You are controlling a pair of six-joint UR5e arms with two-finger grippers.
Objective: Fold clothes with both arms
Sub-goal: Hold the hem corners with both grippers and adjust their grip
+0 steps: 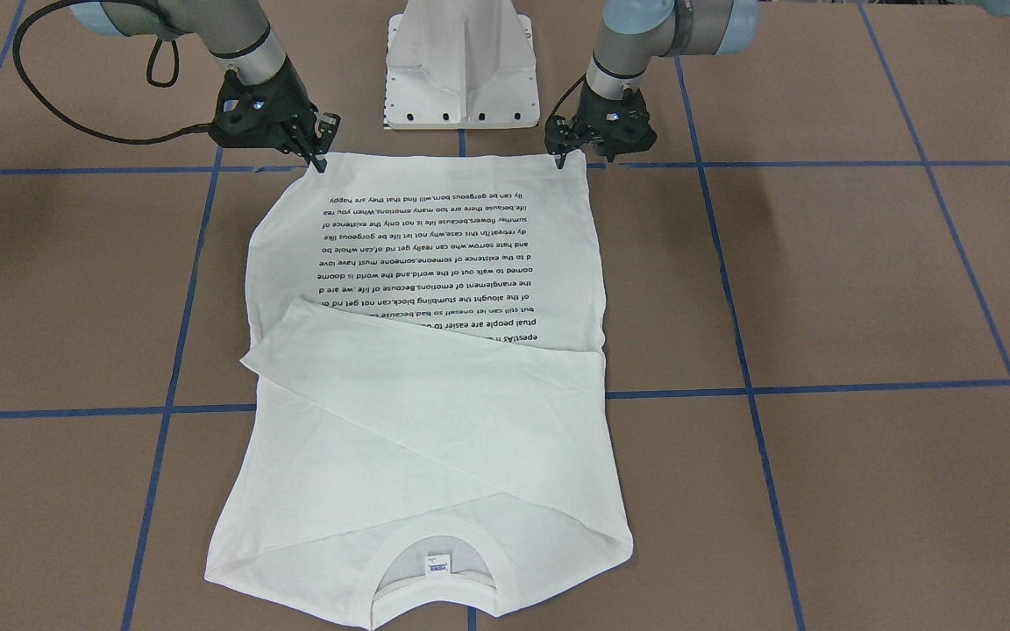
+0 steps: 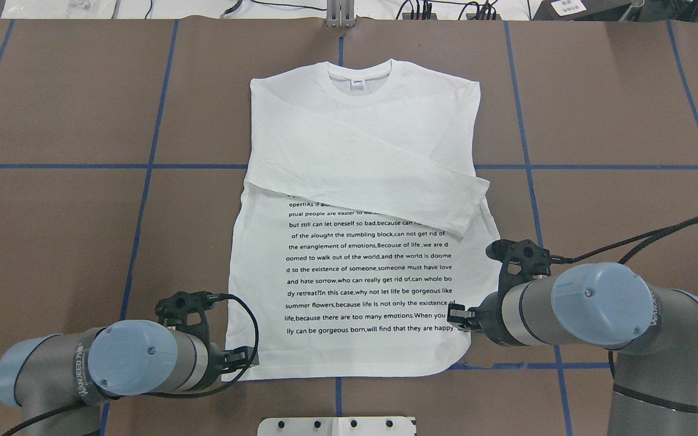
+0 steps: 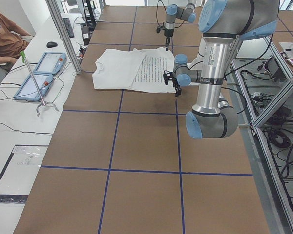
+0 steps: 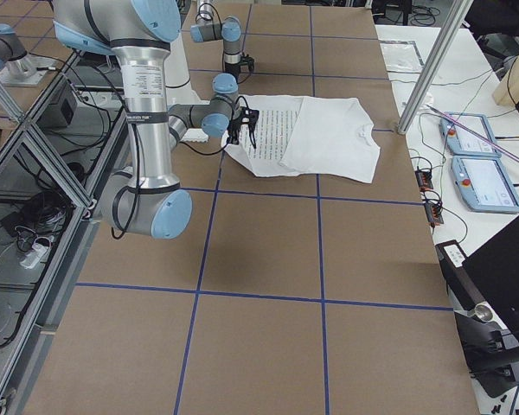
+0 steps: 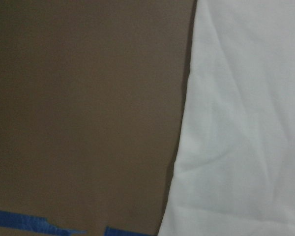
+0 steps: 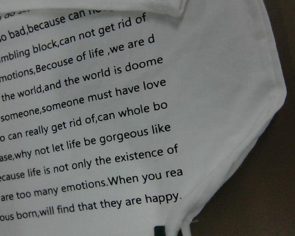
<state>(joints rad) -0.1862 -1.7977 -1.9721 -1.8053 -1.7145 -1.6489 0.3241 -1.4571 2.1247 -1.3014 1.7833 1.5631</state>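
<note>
The white long-sleeved T-shirt [image 1: 435,421] lies flat on the brown table, printed text facing up. Its sleeves are folded across the chest, and its collar [image 2: 359,77] points away from the robot. At one hem corner nearest the robot, my left gripper [image 1: 562,159] [image 2: 245,357] has its fingers wide open, closing on the fabric. At the other corner my right gripper [image 1: 319,162] [image 2: 457,319] is shut on the edge. Creases in the cloth [image 6: 211,73] run toward that grip in the right wrist view. Only shirt edge [image 5: 246,123] and bare table appear in the left wrist view.
The white pedestal base [image 1: 461,70] stands between the arms, just behind the hem. Blue tape lines [image 1: 821,386] cross the brown table. A person [image 3: 5,34] sits at a side table with control tablets [image 3: 39,73]. More tablets [image 4: 484,164] lie beyond the far end.
</note>
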